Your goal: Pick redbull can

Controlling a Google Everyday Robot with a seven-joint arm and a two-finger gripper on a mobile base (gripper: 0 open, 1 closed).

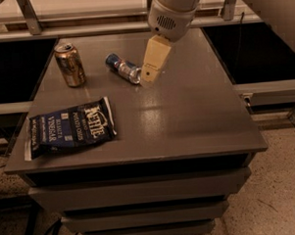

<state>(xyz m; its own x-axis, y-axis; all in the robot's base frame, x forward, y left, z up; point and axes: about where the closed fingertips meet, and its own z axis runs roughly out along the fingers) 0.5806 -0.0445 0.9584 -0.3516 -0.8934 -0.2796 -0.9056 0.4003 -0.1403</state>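
The redbull can (122,68) lies on its side on the grey table top (186,108), toward the back and left of centre. It is slim, blue and silver with a red mark, its shiny end facing front right. My gripper (150,79) hangs from the white arm at the top. Its cream fingers (155,60) point down with the tips just right of the can's near end, still well above the table.
A gold-bronze can (69,64) stands upright at the back left. A dark blue chip bag (69,127) lies flat at the front left. The table's edges drop off in front and to the right, with drawers below.
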